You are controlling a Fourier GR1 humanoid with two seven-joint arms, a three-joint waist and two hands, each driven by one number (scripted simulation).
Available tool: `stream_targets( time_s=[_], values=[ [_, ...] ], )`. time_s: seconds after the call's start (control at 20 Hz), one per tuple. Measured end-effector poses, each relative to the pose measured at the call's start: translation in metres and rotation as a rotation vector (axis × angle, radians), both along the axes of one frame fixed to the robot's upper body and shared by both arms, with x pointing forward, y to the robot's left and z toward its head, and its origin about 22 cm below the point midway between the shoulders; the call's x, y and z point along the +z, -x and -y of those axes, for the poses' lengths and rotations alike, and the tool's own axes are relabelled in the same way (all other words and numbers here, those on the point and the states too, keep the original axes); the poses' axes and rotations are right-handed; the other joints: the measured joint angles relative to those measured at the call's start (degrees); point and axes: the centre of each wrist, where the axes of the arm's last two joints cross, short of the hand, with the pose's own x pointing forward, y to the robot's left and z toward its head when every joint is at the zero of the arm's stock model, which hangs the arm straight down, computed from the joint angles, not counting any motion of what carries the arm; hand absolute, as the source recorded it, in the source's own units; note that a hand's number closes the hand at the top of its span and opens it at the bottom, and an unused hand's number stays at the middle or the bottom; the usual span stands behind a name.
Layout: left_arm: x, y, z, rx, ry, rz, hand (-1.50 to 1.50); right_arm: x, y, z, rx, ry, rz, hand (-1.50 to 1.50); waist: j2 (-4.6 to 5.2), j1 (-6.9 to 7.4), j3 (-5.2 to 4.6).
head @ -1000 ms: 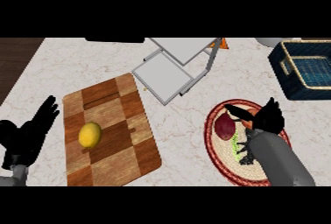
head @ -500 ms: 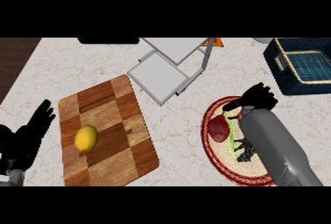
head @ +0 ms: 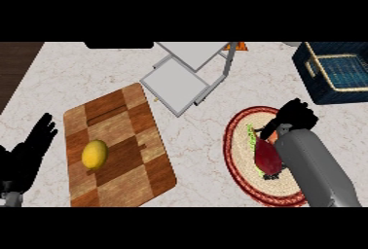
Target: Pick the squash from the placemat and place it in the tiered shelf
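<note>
1. Currently the step is the reach: right hand (head: 293,116) hovers over the far part of the mat (head: 236,170), nothing in it.
2. Its fingers look loosely bent and a bit apart, thumb toward the squash (head: 267,158), pinching nothing.
3. Squash lies on the mat, dark red with a green-yellow end pointing away from the robot. It sits just beside the grey forearm, which hides part of its right side.
4. The hand looks to be past the squash (judging by the overlap), so pull back toward the robot and centre over the red body first.
5. Spread fingers and thumb wider before dropping, then close across the narrow width, not along the length.
6. Lift straight up so the mat doesn't drag along.
7. Shelf (head: 178,83) stands up-left of the mat, well apart from it. Carry high enough to pass its frame and come in over a flat tier.
8. Left hand (head: 30,151) rests at the left edge, fingers straight and up, slightly fanned.
9. Board (head: 137,165) with a lemon (head: 94,154) sits left of the path; the basket (head: 338,73) is at far right. Neither is needed.
</note>
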Motion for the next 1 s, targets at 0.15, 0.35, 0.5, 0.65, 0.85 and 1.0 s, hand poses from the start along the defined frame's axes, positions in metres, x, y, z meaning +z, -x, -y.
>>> stream_targets(
  time_s=[0.15, 0.35, 0.5, 0.65, 0.85, 1.0],
  values=[
    [0.002, 0.0, 0.002, -0.01, -0.002, 0.004, 0.0, -0.002, 0.007, 0.004, 0.002, 0.007, -0.009, -1.5, 0.11, 0.18, 0.05],
    [-0.001, 0.003, 0.005, -0.013, -0.002, 0.006, 0.0, -0.003, 0.015, 0.007, 0.006, 0.011, -0.009, -1.5, 0.23, 0.37, 0.08],
    [0.002, 0.001, 0.003, -0.014, -0.001, 0.005, 0.0, -0.008, 0.014, 0.016, -0.005, 0.014, -0.025, -1.5, 0.34, 0.63, 0.08],
    [0.002, -0.001, 0.002, -0.013, -0.006, 0.007, 0.0, -0.01, 0.017, 0.019, -0.005, 0.008, -0.029, -1.5, 0.34, 0.68, 0.05],
    [-0.002, -0.001, 0.006, -0.015, -0.011, 0.01, 0.0, -0.015, 0.015, 0.024, -0.024, -0.012, -0.044, 1.5, 0.25, 0.86, -0.04],
    [0.002, 0.0, 0.005, -0.021, -0.009, 0.015, 0.0, -0.017, 0.016, 0.03, -0.039, -0.043, -0.041, 1.5, 0.13, 0.94, -0.1]
  ],
)
